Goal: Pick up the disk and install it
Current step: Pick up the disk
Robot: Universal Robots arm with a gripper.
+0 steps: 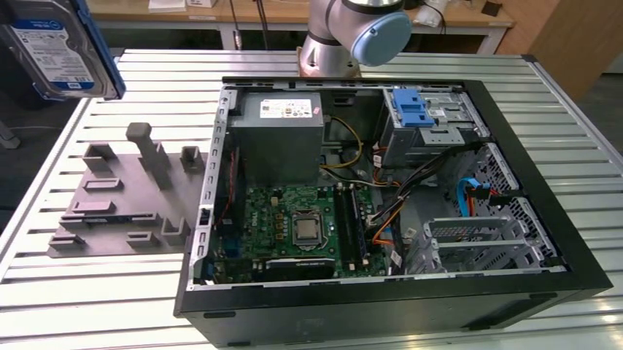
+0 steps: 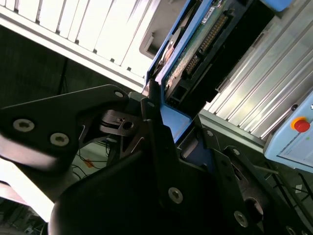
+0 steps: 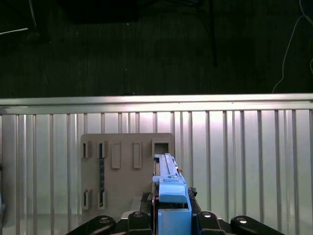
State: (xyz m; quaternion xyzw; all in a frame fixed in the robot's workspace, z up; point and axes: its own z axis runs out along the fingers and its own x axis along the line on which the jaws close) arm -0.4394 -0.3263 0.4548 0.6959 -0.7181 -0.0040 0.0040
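pincer point(image 3: 172, 215) clamps the disk point(image 1: 54, 45) edge-on, above the grey fixture plate point(image 1: 117, 215).

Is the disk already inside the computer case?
No, the disk is up in the air at the exterior view's left, outside the case.

On the slatted metal surface point(image 1: 87, 306): open black case point(image 1: 389, 310), side panel off. Inside, by the far wall, grey power supply point(image 1: 277, 138) with white sticker. Beside it, silver cage point(image 1: 433, 135) with blue latch point(image 1: 411, 109). Nearer, green motherboard point(image 1: 292, 219) amid loose cables point(image 1: 343, 154). Just beside the case, at the exterior view's left, grey slotted fixture point(image 1: 117, 211), flat on the slats. Red button point(image 2: 300, 125) in the second wrist view.
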